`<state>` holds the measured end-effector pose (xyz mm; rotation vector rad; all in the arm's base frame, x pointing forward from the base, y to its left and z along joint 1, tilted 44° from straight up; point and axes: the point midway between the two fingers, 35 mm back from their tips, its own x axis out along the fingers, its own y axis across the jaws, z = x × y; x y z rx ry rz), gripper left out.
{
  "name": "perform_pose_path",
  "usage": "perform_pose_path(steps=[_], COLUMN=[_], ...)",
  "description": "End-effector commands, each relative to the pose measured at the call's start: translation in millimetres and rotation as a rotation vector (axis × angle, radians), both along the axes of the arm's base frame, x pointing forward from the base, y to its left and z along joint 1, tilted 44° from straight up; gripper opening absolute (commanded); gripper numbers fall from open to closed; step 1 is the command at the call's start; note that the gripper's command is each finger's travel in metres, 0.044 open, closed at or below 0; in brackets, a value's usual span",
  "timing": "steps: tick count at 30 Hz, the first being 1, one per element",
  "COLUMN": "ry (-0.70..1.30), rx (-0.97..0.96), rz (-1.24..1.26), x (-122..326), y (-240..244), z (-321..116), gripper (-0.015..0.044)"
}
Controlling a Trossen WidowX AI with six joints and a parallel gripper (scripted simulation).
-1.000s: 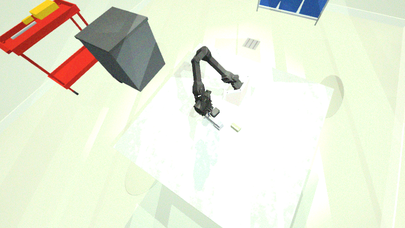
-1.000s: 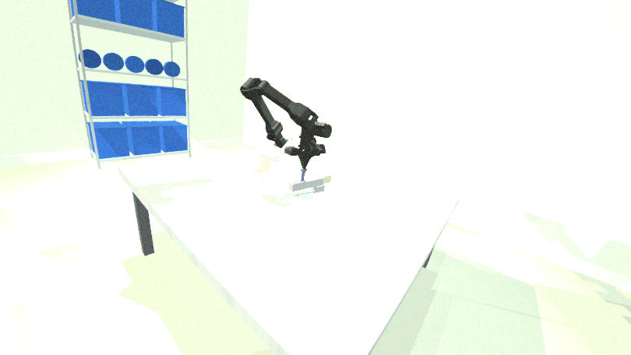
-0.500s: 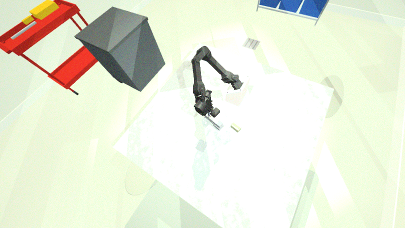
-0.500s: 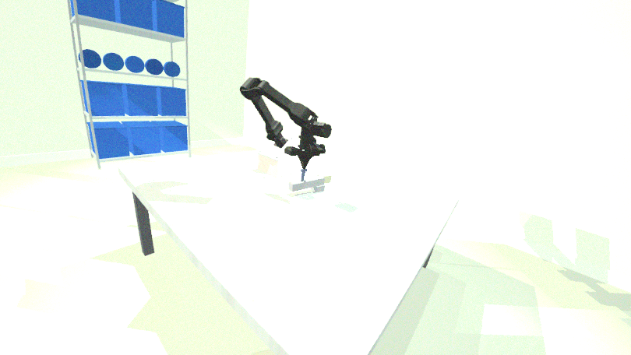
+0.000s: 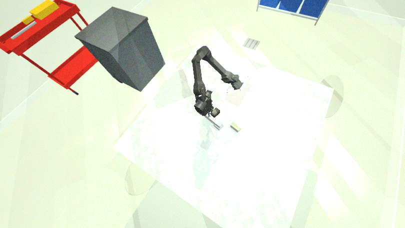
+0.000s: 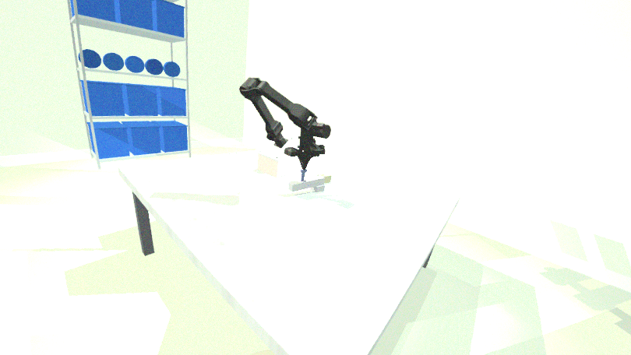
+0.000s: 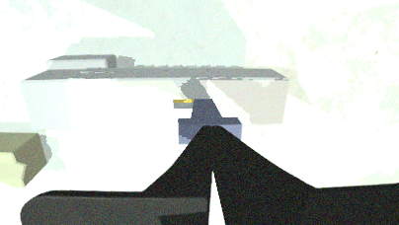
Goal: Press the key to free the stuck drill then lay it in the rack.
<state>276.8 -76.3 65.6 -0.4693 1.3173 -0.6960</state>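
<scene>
My gripper is shut and points straight down. Its fingertips are at the top of a blue T-shaped piece, apparently the key, with no visible gap; nothing shows between them. The blue piece stands upright at a long pale grey bar. A small yellow-topped tab shows beside its stem in the wrist view. A small grey part sits beside the bar's end. I cannot tell for certain which parts are the drill and rack; glare washes them out.
A beige-yellow block lies near the bar's end. A pale box is by the arm's base. The white table carries these. A grey cabinet, red cart and blue-bin shelf stand beyond it.
</scene>
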Motion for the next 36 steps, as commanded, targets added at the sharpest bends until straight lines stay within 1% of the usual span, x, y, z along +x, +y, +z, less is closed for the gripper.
perform_pose_path(steps=[1, 11, 14, 20, 23, 24, 26, 28, 31, 36], ry=[0.021, 0.021, 0.021, 0.021, 0.021, 0.032, 0.139, 0.301, 0.531, 0.855], rx=[0.004, 0.004, 0.007, 0.007, 0.007, 0.005, -0.005, -0.02, -0.041, -0.083], rz=[-0.03, -0.03, -0.029, -0.03, -0.03, -0.003, 0.092, 0.242, 0.469, 0.825], x=[-5.4, -5.1, -2.9, -2.8, -3.0, 0.9, 4.8, 10.8, 19.2, 31.9], y=[-11.5, -16.9, -6.4, 35.9, 37.4, 33.8, 38.0, 44.8, 55.4, 73.4], z=[-10.4, -15.3, -6.2, 36.2, 37.9, 29.2, 15.3, -7.0, -41.2, -97.2], gripper=[0.0, 0.0, 0.0079, 0.0236, 0.0315, 0.0341, 0.0394, 0.044, 0.044, 0.044])
